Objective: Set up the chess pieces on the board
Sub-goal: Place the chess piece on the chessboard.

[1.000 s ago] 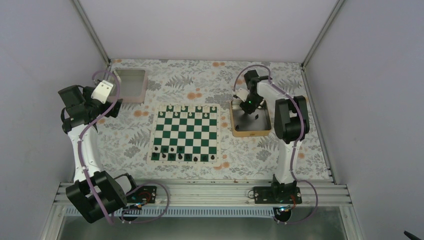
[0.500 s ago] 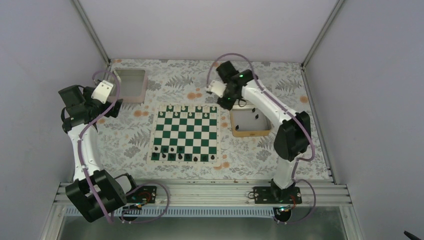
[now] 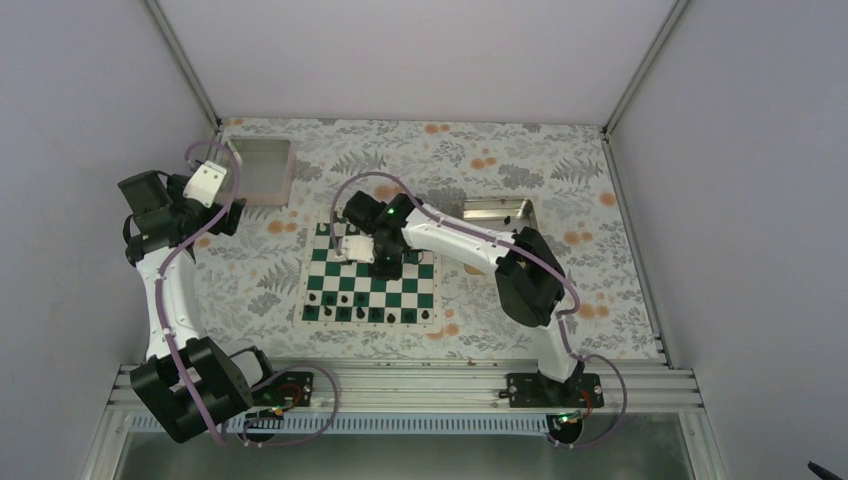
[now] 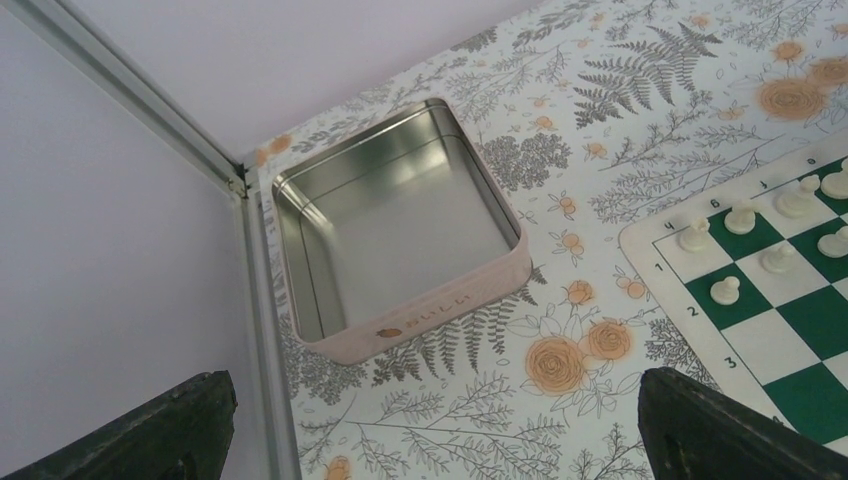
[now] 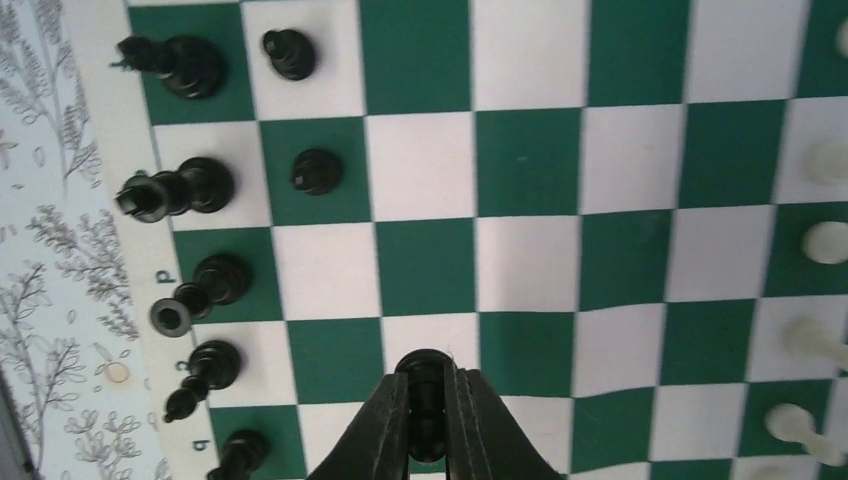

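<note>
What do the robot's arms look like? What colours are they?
Each arm has white tube-shaped links and chunky black joints, with a thin purple cable looping along it. The right arm has a tiny green light; the left arm carries a white block near its wrist. The right end effector has two slim black fingers.

Robot-lab test cell: we are seeing plain pale walls (image 3: 420, 60) and aluminium corner posts (image 3: 185, 65) enclosing a floral-clothed table (image 3: 620, 300); an extruded rail (image 3: 400, 385) is spanning the frame's bottom.

Right pincer (image 5: 425, 388) seemingly grips a chess piece (image 5: 424, 362); left pincer (image 4: 432, 400) agape.
</note>
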Robot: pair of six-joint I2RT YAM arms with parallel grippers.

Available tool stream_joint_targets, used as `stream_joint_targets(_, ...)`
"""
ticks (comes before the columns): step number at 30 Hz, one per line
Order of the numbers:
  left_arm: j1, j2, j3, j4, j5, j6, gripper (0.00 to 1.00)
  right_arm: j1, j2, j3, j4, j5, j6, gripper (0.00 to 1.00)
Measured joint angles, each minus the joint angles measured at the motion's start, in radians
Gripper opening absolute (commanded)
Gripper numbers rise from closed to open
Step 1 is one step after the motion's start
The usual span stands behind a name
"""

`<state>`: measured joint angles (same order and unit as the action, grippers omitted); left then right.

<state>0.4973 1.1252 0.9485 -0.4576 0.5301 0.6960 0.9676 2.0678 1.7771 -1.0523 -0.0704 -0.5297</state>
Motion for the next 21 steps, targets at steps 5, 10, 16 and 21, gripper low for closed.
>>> stream_joint_targets(5,0.000,0.000,-0.008,0.006,-0.003,0.000,1.00,0.029,0.000,-0.069,0.038,-0.018,0.001,0.09)
stream_joint_targets(10,0.000,0.001,-0.008,0.014,-0.002,-0.003,1.00,0.053,0.000,-0.143,0.079,-0.032,0.003,0.09)
stream_joint_targets(16,0.000,0.001,-0.018,0.015,-0.002,-0.005,1.00,0.073,0.002,-0.152,0.114,-0.054,0.004,0.09)
stream_joint_targets(21,0.000,0.001,-0.024,0.015,-0.002,-0.004,1.00,0.079,0.026,-0.147,0.118,-0.069,0.004,0.09)
